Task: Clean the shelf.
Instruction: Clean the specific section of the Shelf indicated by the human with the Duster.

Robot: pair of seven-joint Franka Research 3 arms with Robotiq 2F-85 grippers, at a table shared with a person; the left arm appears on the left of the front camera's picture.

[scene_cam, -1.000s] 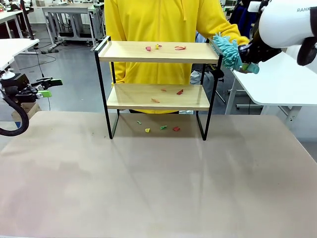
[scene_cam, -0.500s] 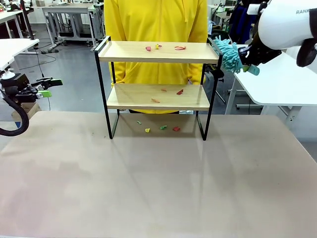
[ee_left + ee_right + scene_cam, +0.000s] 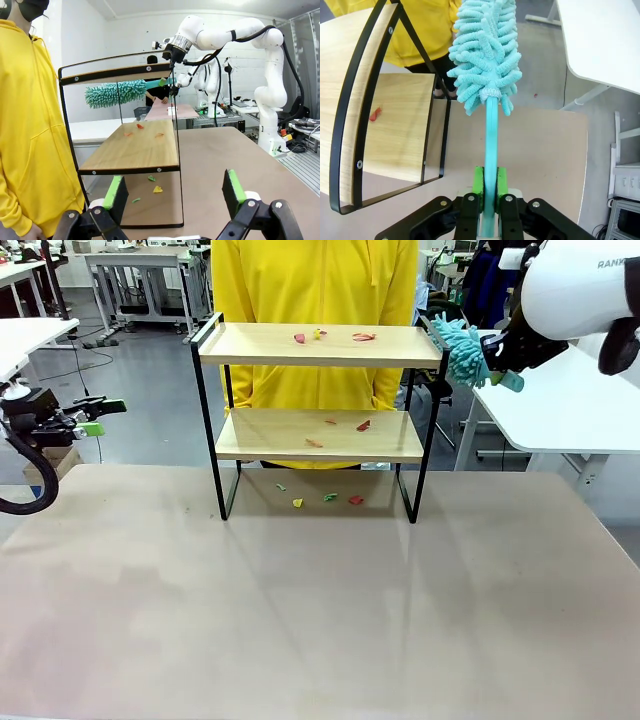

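The shelf point(image 3: 320, 345) stands at the far middle of the table, with small coloured scraps point(image 3: 363, 337) on its top board, its lower board point(image 3: 363, 425) and the table beneath point(image 3: 328, 498). My right gripper point(image 3: 489, 186) is shut on the handle of a teal fluffy duster point(image 3: 460, 345), whose head hangs just off the shelf's right end rail point(image 3: 365, 100), level with the top board. The duster point(image 3: 116, 93) also shows in the left wrist view. My left gripper point(image 3: 172, 192) is open and empty, off the table's left edge point(image 3: 92, 418).
A person in a yellow hoodie point(image 3: 315, 280) stands right behind the shelf. A white side table point(image 3: 570, 405) lies under my right arm. The near part of the brown table point(image 3: 320, 620) is bare.
The duster in my right gripper held almost still. The person's sleeve behind it is gone from sight. Left arm unmoved.
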